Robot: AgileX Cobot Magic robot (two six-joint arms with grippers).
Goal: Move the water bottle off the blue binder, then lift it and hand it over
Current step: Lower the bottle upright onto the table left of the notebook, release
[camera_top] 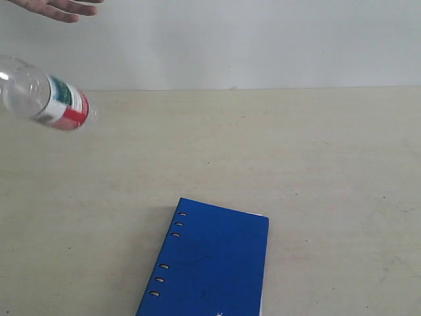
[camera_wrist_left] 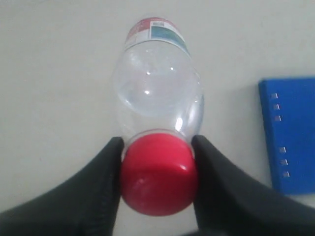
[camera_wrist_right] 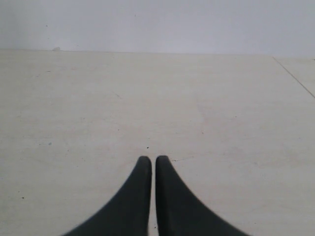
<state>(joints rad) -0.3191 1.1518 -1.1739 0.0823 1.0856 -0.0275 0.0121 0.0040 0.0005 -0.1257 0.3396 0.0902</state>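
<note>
Clamping the bottle [camera_wrist_left: 156, 93] by its red cap [camera_wrist_left: 157, 179] with the left jaws, one black jaw on each side of the cap and both pressing against it. Holding the bottle in the air at ten o'clock in the exterior view, tilted, with the labelled end pointing toward four o'clock and the cap end running out of frame. Holding it just below a person's hand [camera_top: 56, 8] at eleven o'clock, fingers extended, apart from the bottle and not touching it. Holding it well apart from the binder [camera_top: 210, 263], flat on the pale surface [camera_top: 316, 164] at six o'clock, closed, blue cover up, oval holes along its nine-o'clock edge, a sliver of white pages along its three-o'clock edge, near end running out of frame. Pressing the right jaws shut on nothing, tips side by side with only a hairline gap between them, pointing across the surface toward the white wall [camera_wrist_right: 157, 22].
</note>
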